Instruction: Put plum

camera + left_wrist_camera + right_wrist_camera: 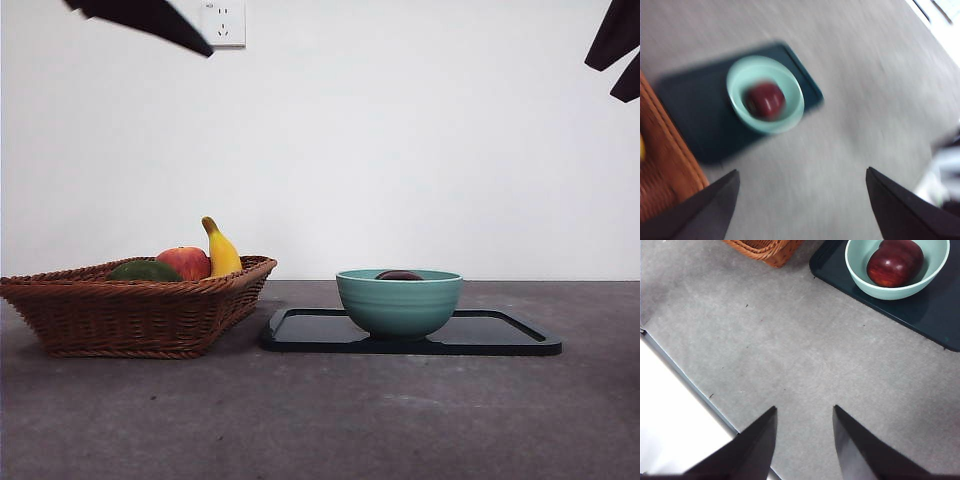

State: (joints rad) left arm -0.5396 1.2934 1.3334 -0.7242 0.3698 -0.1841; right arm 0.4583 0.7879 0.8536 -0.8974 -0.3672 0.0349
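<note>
The dark maroon plum lies inside the teal bowl, only its top showing over the rim. The bowl stands on a black tray. The plum also shows in the left wrist view and the right wrist view, resting in the bowl. My left gripper is open and empty, high above the table; that view is blurred. My right gripper is partly open and empty over bare table, away from the tray. Both arms show only as black tips at the top corners of the front view.
A wicker basket at the left holds a banana, a red apple and a flat dark green fruit. The basket's corner shows in the right wrist view. A wall socket is on the back wall.
</note>
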